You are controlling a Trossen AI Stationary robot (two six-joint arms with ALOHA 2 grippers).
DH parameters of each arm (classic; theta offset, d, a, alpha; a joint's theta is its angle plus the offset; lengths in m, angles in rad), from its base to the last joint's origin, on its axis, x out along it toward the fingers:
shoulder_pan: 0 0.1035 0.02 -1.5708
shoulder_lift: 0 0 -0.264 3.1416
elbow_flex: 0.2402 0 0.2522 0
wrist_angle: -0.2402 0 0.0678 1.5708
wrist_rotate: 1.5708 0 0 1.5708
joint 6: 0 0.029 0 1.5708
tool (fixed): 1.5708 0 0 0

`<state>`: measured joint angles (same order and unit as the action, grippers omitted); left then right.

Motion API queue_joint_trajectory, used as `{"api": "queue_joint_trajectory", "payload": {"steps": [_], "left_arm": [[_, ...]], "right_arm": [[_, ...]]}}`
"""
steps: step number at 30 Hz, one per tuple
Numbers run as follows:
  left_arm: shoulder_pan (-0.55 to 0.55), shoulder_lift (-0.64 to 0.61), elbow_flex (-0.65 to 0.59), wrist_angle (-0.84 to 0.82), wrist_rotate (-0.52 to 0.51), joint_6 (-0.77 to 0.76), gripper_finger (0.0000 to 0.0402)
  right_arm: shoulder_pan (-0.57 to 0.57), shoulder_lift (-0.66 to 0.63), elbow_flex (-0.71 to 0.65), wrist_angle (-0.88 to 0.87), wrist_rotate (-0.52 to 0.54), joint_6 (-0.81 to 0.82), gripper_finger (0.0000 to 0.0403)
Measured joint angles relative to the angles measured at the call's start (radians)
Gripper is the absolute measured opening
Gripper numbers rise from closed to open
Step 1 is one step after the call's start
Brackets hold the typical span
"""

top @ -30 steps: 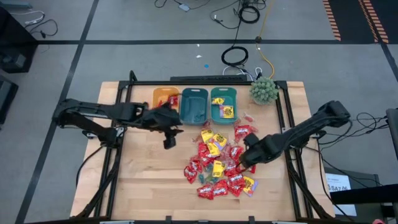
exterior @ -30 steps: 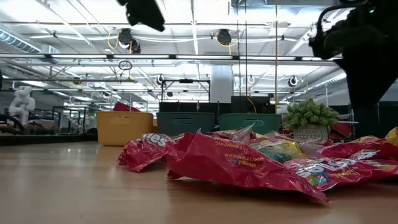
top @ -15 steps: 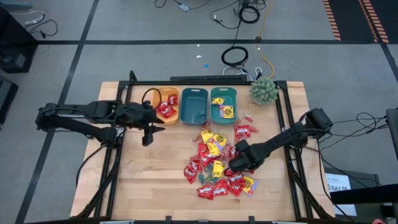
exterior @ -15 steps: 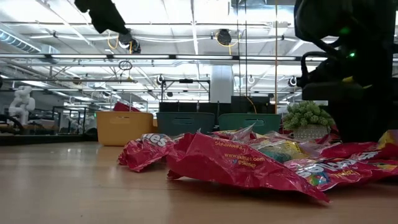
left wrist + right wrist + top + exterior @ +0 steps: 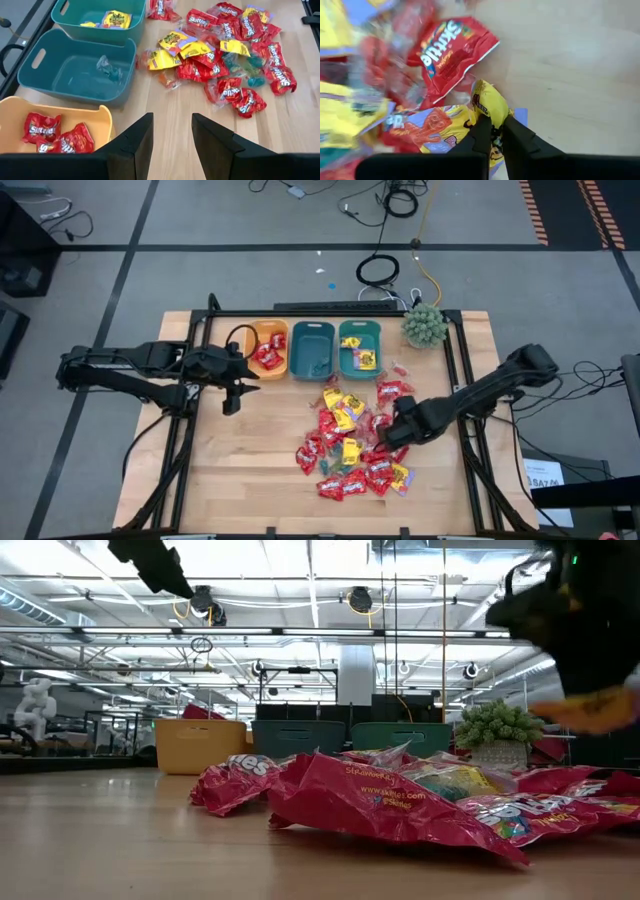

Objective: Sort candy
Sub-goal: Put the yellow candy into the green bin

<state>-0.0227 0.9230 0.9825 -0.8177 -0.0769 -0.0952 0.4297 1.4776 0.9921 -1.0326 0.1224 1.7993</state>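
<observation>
The candy [image 5: 352, 442] lies in a heap of red and yellow packets on the wooden table, right of centre. My right gripper [image 5: 393, 438] hangs over the heap's right side, shut on a yellow packet [image 5: 445, 132]. In the low view the packet [image 5: 590, 710] shows as a yellow blur above the heap. My left gripper [image 5: 231, 404] hovers open near the orange bin [image 5: 267, 348], with nothing between its fingers [image 5: 131, 146]. My right gripper pinches a bunched-up edge of the yellow packet [image 5: 488, 101] between its two fingers. The fingers come from above, pointing down. The rest of the packet hangs below them, raised off the heap in the low view.
Three bins stand in a row at the far edge: the orange one with red packets, a middle teal bin [image 5: 312, 348] with a small clear piece, and a right teal bin [image 5: 359, 345] with yellow packets. A green spiky plant [image 5: 424, 325] stands at the far right.
My left gripper has drawn back from in front of the bins toward the table's left edge and then held still. My right gripper dipped toward the heap's middle, then came back up and to the right with the yellow packet hanging below it.
</observation>
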Motion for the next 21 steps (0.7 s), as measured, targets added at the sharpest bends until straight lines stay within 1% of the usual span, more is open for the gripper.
{"api": "queue_joint_trajectory", "payload": {"steps": [3,7,9,12,15,17,19,21], "left_arm": [[0.000,0.000,0.000,0.000,-0.002,0.000,0.0144],[0.000,0.000,0.000,0.000,-0.004,0.005,0.0144],[0.000,0.000,0.000,0.000,-0.005,0.005,0.0144],[0.000,0.000,0.000,0.001,-0.006,0.004,0.0144],[0.000,0.000,0.000,0.000,-0.006,0.004,0.0144],[0.000,0.000,0.000,0.001,-0.006,0.004,0.0144],[0.000,0.000,0.000,0.001,-0.012,0.004,0.0144],[0.003,0.000,0.000,0.005,-0.057,0.004,0.0144]], "right_arm": [[0.000,-0.045,0.041,-0.119,0.002,0.024,0.0006],[-0.004,-0.081,0.112,-0.295,0.020,0.039,0.0004],[-0.018,-0.093,0.145,-0.350,0.059,0.028,0.0005],[-0.069,-0.114,0.187,-0.360,0.162,-0.036,0.0005],[-0.161,-0.123,0.220,-0.331,0.264,-0.160,0.0005],[-0.238,-0.123,0.244,-0.262,0.338,-0.295,0.0005],[-0.329,-0.123,0.261,-0.160,0.364,-0.464,0.0005],[-0.424,-0.124,0.264,-0.023,0.357,-0.639,0.0005]]}}
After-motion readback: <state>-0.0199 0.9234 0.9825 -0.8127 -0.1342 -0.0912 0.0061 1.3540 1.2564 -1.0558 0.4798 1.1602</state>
